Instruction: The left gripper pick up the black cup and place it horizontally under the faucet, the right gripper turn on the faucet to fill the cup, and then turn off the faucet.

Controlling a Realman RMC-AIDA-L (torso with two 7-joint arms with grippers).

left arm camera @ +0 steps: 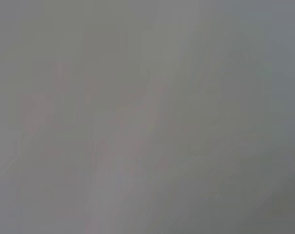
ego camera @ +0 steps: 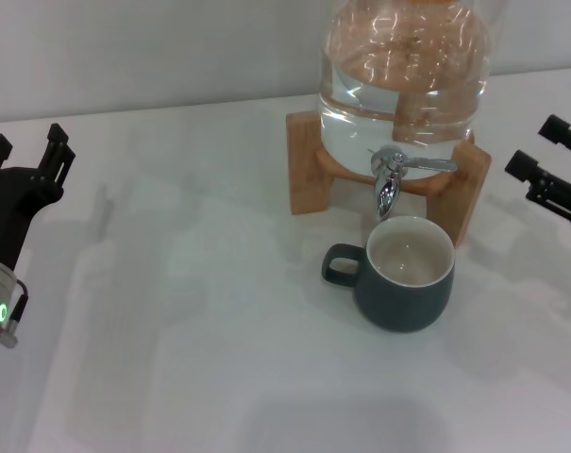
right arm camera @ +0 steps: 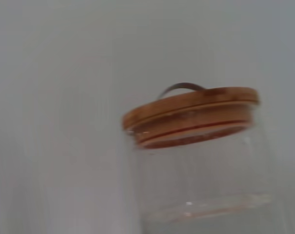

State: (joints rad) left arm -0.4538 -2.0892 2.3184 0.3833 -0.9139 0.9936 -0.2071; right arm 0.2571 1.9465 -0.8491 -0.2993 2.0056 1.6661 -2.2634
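Observation:
The black cup [ego camera: 405, 276] stands upright on the white table, right below the nozzle of the chrome faucet [ego camera: 391, 179], with its loop handle pointing to the left. Its cream inside shows, and I cannot tell whether there is water in it. My left gripper [ego camera: 27, 151] is far off at the table's left edge, open and holding nothing. At the right edge my right gripper [ego camera: 540, 146] is also open and empty, level with the faucet but apart from it. The left wrist view shows only a plain grey surface.
A big clear glass jar [ego camera: 403, 75] partly filled with water rests on a wooden stand [ego camera: 304, 160] behind the cup. Its wooden lid [right arm camera: 191, 114] shows in the right wrist view. The white table [ego camera: 172, 311] spreads wide between the left gripper and the cup.

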